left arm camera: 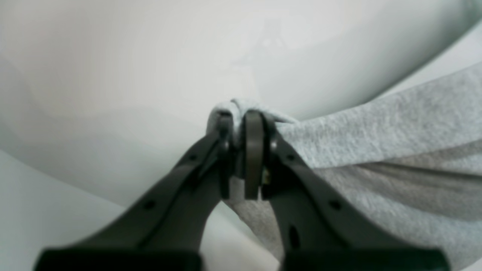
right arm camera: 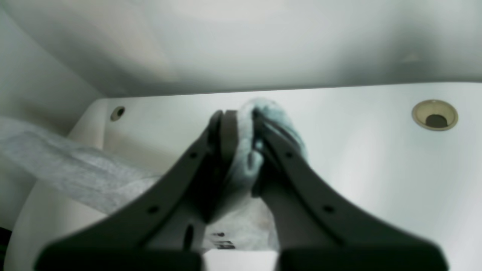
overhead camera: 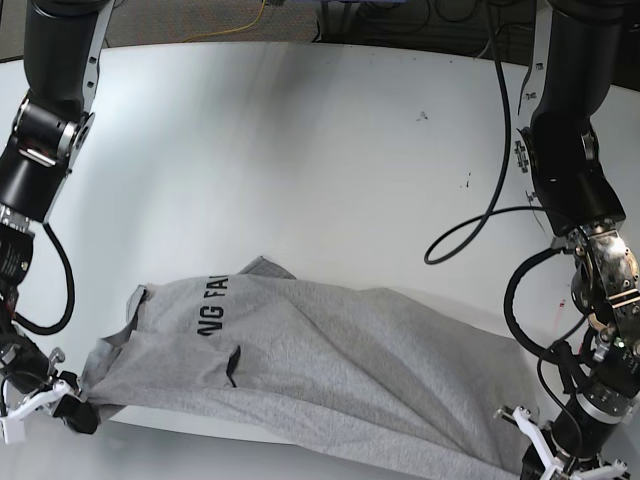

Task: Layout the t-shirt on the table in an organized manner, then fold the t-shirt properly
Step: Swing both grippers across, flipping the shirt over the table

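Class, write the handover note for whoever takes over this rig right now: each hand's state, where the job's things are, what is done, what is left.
Left hand: shut on a bunched corner of the t-shirt.
Right hand: shut on another bunched bit of the shirt.
T-shirt: stretched between both hands along the near edge of the table, lettering up, one sleeve doubled over, wrinkles across the body.
Done: both ends gripped, shirt partly spread.
Left: flatten it fully on the table, free the sleeve, then fold.

Grey t-shirt point(overhead camera: 330, 370) stretched, rumpled, across white table point(overhead camera: 300, 150).
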